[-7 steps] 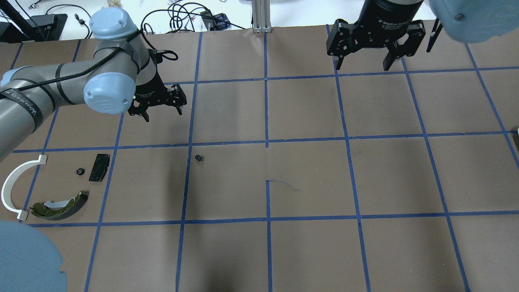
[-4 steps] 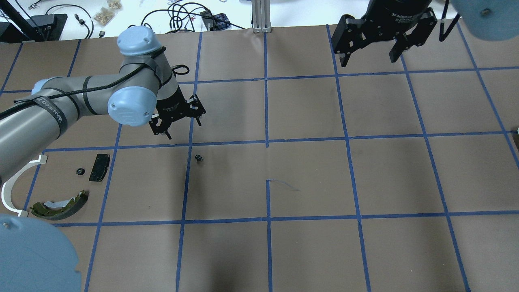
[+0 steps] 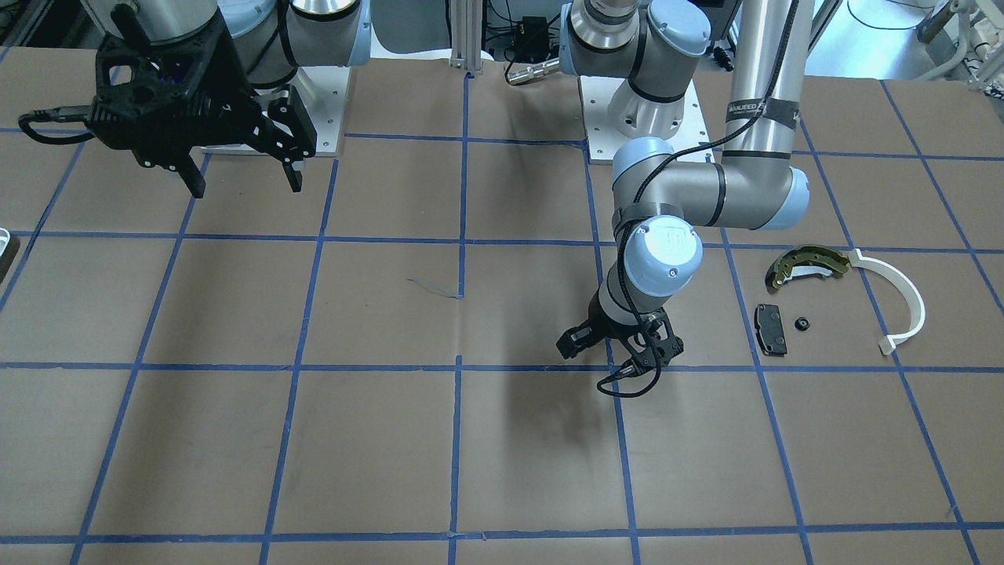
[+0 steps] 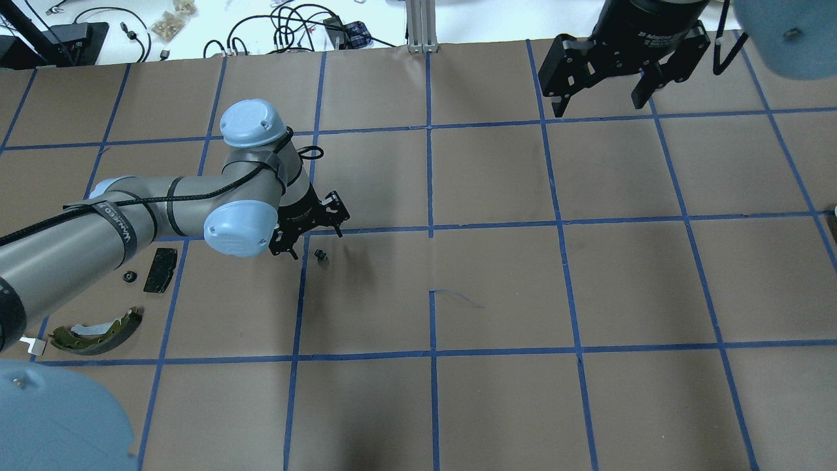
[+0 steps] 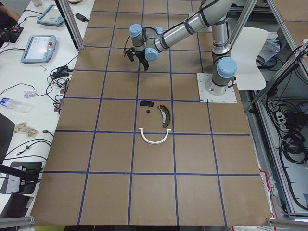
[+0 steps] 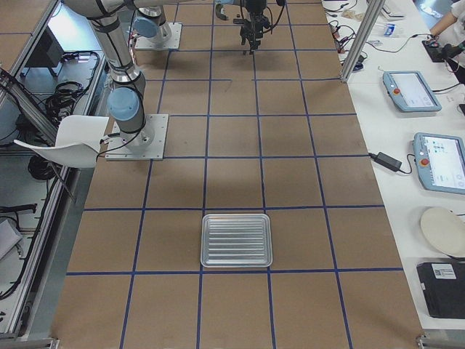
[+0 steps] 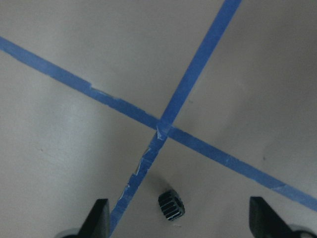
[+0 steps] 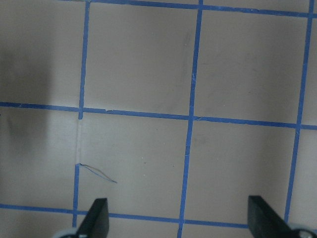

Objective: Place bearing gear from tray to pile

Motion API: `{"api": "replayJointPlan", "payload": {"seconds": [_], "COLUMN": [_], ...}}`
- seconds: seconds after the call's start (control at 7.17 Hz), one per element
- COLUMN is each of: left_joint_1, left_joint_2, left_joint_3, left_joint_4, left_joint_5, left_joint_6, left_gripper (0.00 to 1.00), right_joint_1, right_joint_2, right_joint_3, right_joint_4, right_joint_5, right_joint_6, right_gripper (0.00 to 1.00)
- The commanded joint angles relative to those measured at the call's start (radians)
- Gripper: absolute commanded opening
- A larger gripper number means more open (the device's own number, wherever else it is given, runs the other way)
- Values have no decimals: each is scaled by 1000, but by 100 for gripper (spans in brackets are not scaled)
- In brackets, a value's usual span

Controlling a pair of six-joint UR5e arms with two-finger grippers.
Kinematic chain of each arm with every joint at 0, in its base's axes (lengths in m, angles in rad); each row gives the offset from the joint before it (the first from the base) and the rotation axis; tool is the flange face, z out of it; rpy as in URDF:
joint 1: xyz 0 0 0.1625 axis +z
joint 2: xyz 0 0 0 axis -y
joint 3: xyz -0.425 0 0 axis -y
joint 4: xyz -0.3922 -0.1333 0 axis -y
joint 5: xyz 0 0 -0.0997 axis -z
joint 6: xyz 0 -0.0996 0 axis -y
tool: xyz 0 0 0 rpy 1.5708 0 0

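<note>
Since the earlier overhead frame, the left gripper (image 4: 316, 241) has swung down to left of centre and now hangs just above the bearing gear (image 7: 171, 205), jaws spread wide and empty. That gear lies on the bare desk (image 4: 497, 294) beside a tape crossing, well right of the pile (image 4: 160, 269). It looks tiny, rigid, light and apt to roll, so a centred pinch across its toothed rim seems surest. At upper right, the right gripper (image 4: 598, 108) hangs with jaws open, holding nothing.
</note>
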Motion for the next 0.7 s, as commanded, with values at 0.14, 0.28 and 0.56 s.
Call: {"api": "replayJointPlan", "payload": {"seconds": [0.14, 0.28, 0.56], "left_joint_1": [1, 1, 1], "left_joint_2": [-2, -2, 0], "left_joint_3": [-21, -22, -22], "left_joint_4": [38, 35, 33], "left_joint_5": [-8, -17, -21], "left_joint_6": [11, 11, 25], "left_gripper": [39, 30, 0], "right_joint_1": [-5, -10, -10], "right_joint_2": [7, -1, -13], "right_joint_3": [95, 108, 108], "right_joint_4": [-95, -116, -110], "right_joint_5": [-9, -60, -119], "right_joint_6": [13, 4, 9], "right_gripper": [100, 100, 100]}}
